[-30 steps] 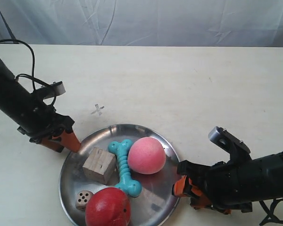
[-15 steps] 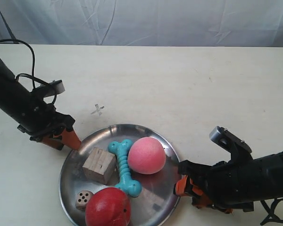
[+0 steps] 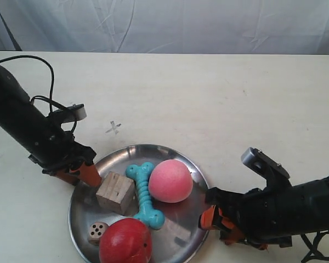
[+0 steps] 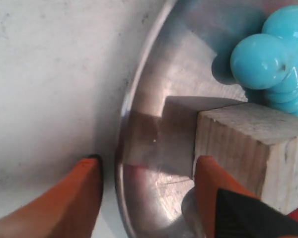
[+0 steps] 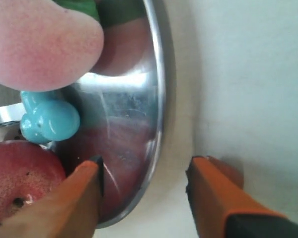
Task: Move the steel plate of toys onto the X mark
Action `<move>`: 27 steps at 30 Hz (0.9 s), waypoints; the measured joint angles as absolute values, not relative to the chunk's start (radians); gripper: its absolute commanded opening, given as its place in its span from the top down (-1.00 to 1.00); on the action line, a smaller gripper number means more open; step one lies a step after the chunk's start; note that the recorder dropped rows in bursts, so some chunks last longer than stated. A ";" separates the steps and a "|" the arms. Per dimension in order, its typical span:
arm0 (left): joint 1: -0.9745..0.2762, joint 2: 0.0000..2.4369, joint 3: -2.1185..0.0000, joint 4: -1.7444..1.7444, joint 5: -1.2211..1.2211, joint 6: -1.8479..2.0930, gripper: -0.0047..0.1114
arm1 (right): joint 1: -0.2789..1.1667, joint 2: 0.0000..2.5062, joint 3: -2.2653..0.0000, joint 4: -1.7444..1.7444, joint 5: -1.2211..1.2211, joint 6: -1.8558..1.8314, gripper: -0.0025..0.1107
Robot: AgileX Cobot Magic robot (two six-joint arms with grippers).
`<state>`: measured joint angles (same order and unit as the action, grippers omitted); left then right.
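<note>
Left gripper point(image 4: 149, 163): jaws apart, straddling steel plate point(image 3: 114, 162) rim beside wooden cube point(image 3: 115, 192). Right gripper point(image 5: 145, 166): apart, astride opposite rim. Plate rests on table point(image 3: 219, 98), beside X mark point(image 3: 114, 128). Red ball point(image 3: 125, 241) cut off by frame edge.

Counter point(image 3: 219, 109): cream, matte, I see it span whole scene left to right. Few faint specks toward right.
Backdrop cloth point(image 3: 181, 24): white-grey, creased, hangs along counter's far edge, full width. Thin dark line slants across it at far left; cannot tell what.
My left wrist view: counter point(image 4: 49, 74) pale, lightly speckled.
My right wrist view: counter point(image 5: 248, 74) smooth, softly shadowed.
</note>
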<state>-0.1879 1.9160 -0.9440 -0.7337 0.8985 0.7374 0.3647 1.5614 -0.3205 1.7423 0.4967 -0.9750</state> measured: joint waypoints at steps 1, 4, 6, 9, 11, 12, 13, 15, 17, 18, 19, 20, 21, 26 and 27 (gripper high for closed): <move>-0.189 1.916 -0.942 -0.732 0.896 0.737 -0.01 | 0.370 1.561 -0.320 1.742 0.497 -0.975 0.06; -0.189 1.916 -0.942 -0.732 0.892 0.729 -0.01 | 0.396 1.563 -0.320 1.742 0.491 -0.975 0.06; -0.189 1.916 -0.942 -0.732 0.892 0.723 -0.01 | 0.417 1.582 -0.321 1.742 0.489 -0.975 0.06; -0.189 1.916 -0.942 -0.732 0.892 0.720 -0.01 | 0.436 1.617 -0.321 1.744 0.490 -0.975 0.06; -0.190 1.916 -0.942 -0.732 0.892 0.719 -0.01 | 0.438 1.636 -0.332 1.749 0.503 -0.973 0.06; -0.190 1.916 -0.942 -0.732 0.892 0.719 -0.01 | 0.438 1.645 -0.340 1.751 0.512 -0.972 0.06; -0.190 1.916 -0.942 -0.732 0.892 0.716 -0.01 | 0.440 1.657 -0.349 1.753 0.521 -0.972 0.06; -0.194 1.916 -0.942 -0.732 0.892 0.716 -0.01 | 0.442 1.675 -0.369 1.753 0.528 -0.972 0.06; -0.195 1.916 -0.942 -0.732 0.892 0.716 -0.01 | 0.446 1.684 -0.384 1.753 0.530 -0.968 0.06; -0.198 1.916 -0.942 -0.732 0.894 0.715 -0.01 | 0.448 1.689 -0.393 1.753 0.526 -0.968 0.06; -0.200 1.916 -0.942 -0.732 0.894 0.715 -0.01 | 0.452 1.693 -0.398 1.753 0.522 -0.968 0.06; -0.200 1.916 -0.942 -0.729 0.894 0.715 -0.01 | 0.454 1.699 -0.404 1.753 0.516 -0.968 0.06; -0.200 1.916 -0.940 -0.729 0.894 0.715 -0.01 | 0.455 1.700 -0.406 1.753 0.511 -0.966 0.06; -0.200 1.916 -0.940 -0.729 0.894 0.715 0.02 | 0.458 1.705 -0.411 1.753 0.495 -0.962 0.35; -0.200 1.916 -0.940 -0.729 0.894 0.715 0.06 | 0.458 1.707 -0.412 1.753 0.489 -0.962 0.45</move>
